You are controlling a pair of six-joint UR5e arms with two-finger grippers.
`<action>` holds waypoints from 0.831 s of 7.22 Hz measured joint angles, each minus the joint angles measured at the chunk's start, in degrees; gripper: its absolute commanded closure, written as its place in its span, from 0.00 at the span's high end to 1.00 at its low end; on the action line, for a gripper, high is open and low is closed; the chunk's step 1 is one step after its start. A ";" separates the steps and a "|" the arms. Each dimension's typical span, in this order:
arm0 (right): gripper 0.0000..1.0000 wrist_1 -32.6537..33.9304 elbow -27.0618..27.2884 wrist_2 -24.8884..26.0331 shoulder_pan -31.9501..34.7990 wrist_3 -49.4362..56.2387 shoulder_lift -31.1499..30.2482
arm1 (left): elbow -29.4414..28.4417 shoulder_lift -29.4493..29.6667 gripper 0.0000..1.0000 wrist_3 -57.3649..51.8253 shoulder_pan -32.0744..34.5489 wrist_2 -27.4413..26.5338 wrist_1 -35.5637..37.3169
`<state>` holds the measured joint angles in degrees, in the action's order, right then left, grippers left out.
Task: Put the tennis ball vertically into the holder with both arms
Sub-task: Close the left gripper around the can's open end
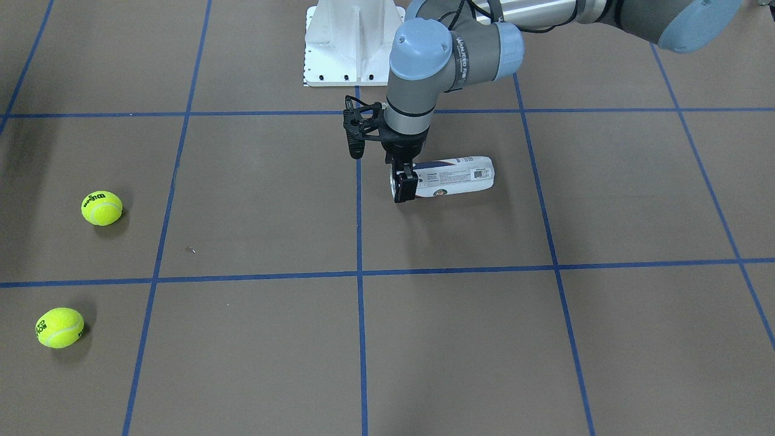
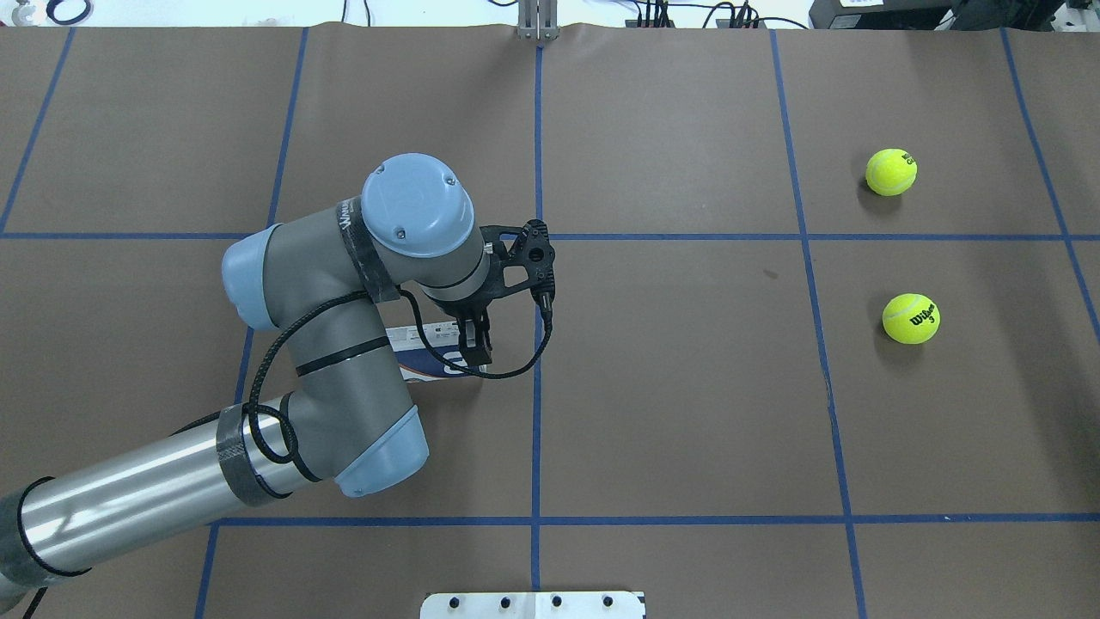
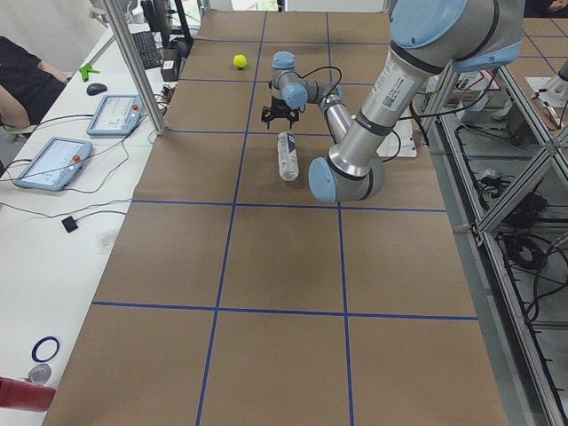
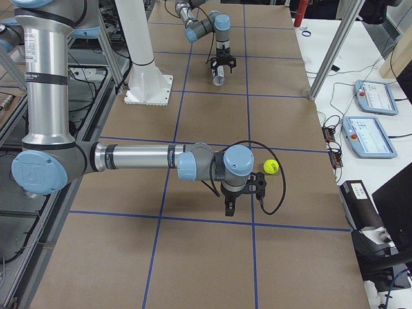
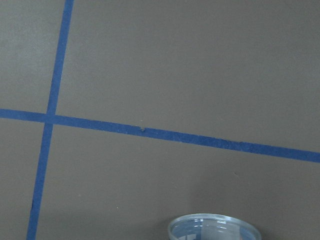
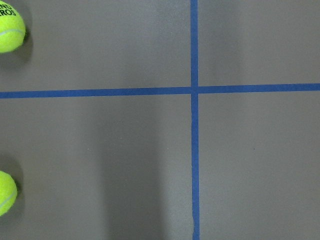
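near the robot-side edge's middle the holder (image 1: 460,174) lies on its side; the left gripper (image 1: 404,184) straddles its mouth end, likely to stand it upright. the right gripper (image 4: 230,205) hovers by the tennis balls (image 1: 102,208) at the right edge. the left one is spread; whether the right is spread or pinching, i cannot tell.

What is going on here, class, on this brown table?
The left arm's hand sits at one end of the clear plastic tennis-ball can, which lies on its side, and is open. Two yellow-green tennis balls lie loose. The right arm's hand hovers near them.
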<state>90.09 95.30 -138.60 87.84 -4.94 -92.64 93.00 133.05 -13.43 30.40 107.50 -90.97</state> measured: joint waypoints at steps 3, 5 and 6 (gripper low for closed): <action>0.99 0.00 -0.34 0.00 0.01 -0.08 0.00 | -0.78 -0.09 0.99 -0.04 -0.73 -0.01 0.00; 0.99 0.00 -0.37 0.00 -0.01 -0.05 0.00 | -1.54 -0.14 0.99 -0.05 -1.03 -0.01 -0.04; 0.99 0.00 -0.37 0.02 0.00 -0.01 0.00 | -1.74 -0.15 0.99 -0.06 -1.11 -0.01 -0.04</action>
<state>90.09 94.92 -138.59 87.84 -4.96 -92.64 91.26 132.89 -13.49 29.28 107.49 -91.01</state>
